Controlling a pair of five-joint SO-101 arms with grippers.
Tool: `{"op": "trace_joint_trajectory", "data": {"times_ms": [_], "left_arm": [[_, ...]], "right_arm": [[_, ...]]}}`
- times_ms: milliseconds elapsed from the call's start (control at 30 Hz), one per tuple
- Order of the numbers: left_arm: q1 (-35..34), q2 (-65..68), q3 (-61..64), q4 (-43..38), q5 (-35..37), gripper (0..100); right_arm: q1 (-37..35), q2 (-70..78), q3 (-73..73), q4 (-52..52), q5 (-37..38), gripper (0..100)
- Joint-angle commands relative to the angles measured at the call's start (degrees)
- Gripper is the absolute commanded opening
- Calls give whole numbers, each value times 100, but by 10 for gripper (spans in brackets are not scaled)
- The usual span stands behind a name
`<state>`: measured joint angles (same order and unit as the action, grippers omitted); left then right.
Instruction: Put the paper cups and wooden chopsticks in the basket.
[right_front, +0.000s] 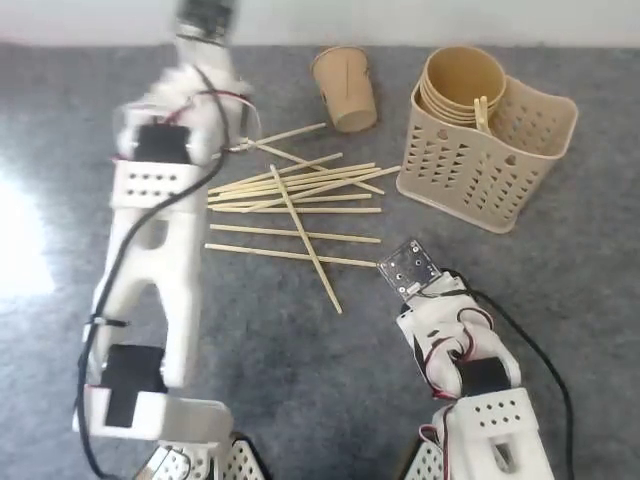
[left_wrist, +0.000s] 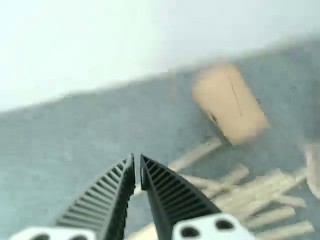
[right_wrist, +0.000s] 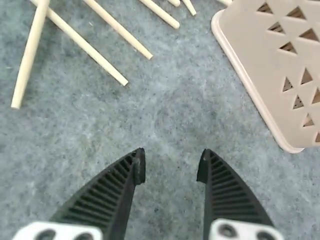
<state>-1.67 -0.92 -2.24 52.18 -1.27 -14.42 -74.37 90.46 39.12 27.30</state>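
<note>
Several wooden chopsticks (right_front: 300, 195) lie scattered on the grey carpet. One paper cup (right_front: 345, 88) lies on its side beyond them, and it appears again as the paper cup (left_wrist: 230, 105) in the left wrist view. The beige basket (right_front: 455, 170) holds a stack of paper cups (right_front: 462, 85) and a chopstick (right_front: 483, 112). My left gripper (left_wrist: 137, 165) is at the pile's far left end, shut and empty, raised well above the chopsticks. My right gripper (right_wrist: 170, 165) is open over bare carpet, between chopstick ends (right_wrist: 90, 47) and the basket corner (right_wrist: 260, 90).
The left arm (right_front: 150, 260) stretches along the left side of the table. The right arm (right_front: 470, 370) sits at the front right, just in front of the basket. A pale wall borders the carpet at the back.
</note>
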Motion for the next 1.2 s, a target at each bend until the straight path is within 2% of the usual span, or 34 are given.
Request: {"op": "trace_joint_trajectory", "data": {"times_ms": [0,167,333,433,700,900,1033,1167], "left_arm": [[-176,202,-321,-923,-396,13],[-202,1530,-1376,-1495,-624,13],[-299,3297,-3169,-2321,-642,13],[-264,4457,-4418,-2514,-862,13],[70,7262,-7547,-2075,-1002,13],[237,8510,-9376,-1943,-993,13],[229,8659,-9402,-1547,-941,12],[185,8607,-9420,-862,-563,12]], "right_arm": [[-13,-92,18,-119,-9,186],[-13,-92,167,-374,-9,186],[-13,-92,176,-391,-9,186],[-13,-92,176,-400,-9,186],[-13,-57,193,-514,-9,186],[-13,-66,202,-514,-9,186],[-13,-66,202,-514,-9,186],[-13,-75,202,-514,-9,186]]}}
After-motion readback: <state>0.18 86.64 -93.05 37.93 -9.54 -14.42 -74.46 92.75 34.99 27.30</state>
